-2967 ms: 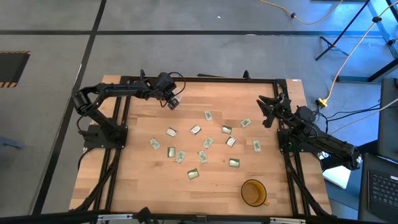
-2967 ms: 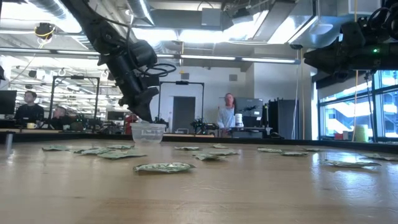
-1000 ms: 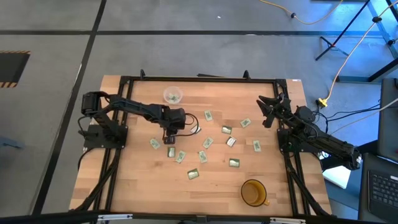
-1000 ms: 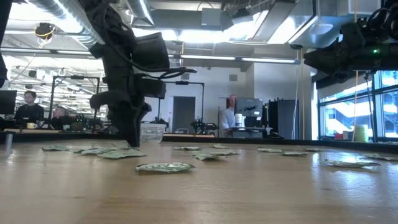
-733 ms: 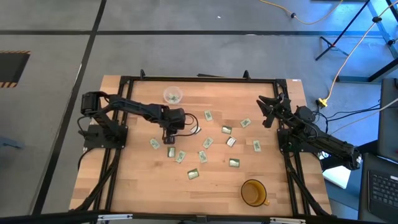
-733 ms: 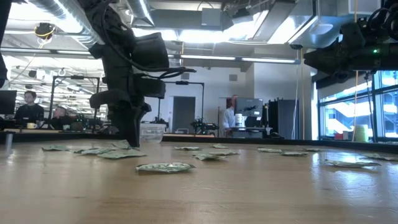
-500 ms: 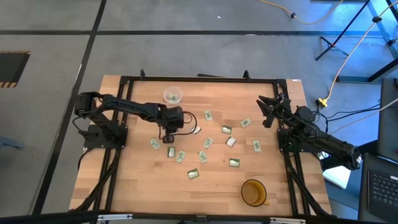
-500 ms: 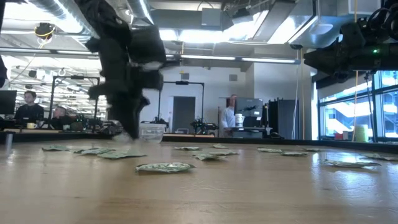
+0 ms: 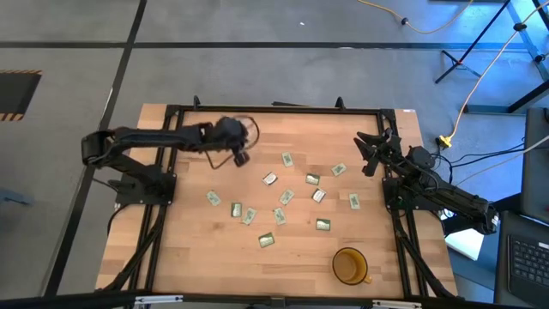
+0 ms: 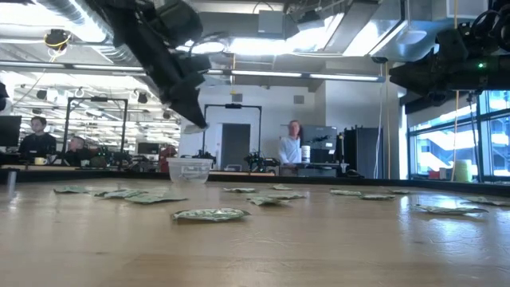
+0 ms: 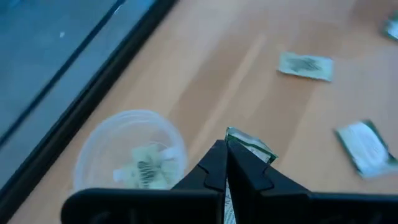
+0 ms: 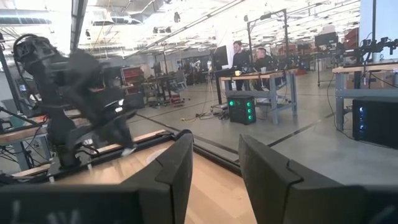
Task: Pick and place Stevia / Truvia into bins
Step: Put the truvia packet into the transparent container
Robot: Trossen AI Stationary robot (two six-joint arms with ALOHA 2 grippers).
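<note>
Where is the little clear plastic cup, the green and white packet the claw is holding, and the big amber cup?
Small round clear plastic cup [image 11: 93, 155]: left wrist view, on its rim.
Green and white paper packet [image 11: 249, 144]: left wrist view, on the end sticking out of the left claw.
Amber cup [image 9: 337, 255]: high view, on its rim.

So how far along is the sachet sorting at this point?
Early. The clear cup already holds at least one sachet. The left gripper is shut on another sachet and hangs near the cup. About a dozen loose sachets lie on the table. The right gripper waits open at the table's right edge.
</note>
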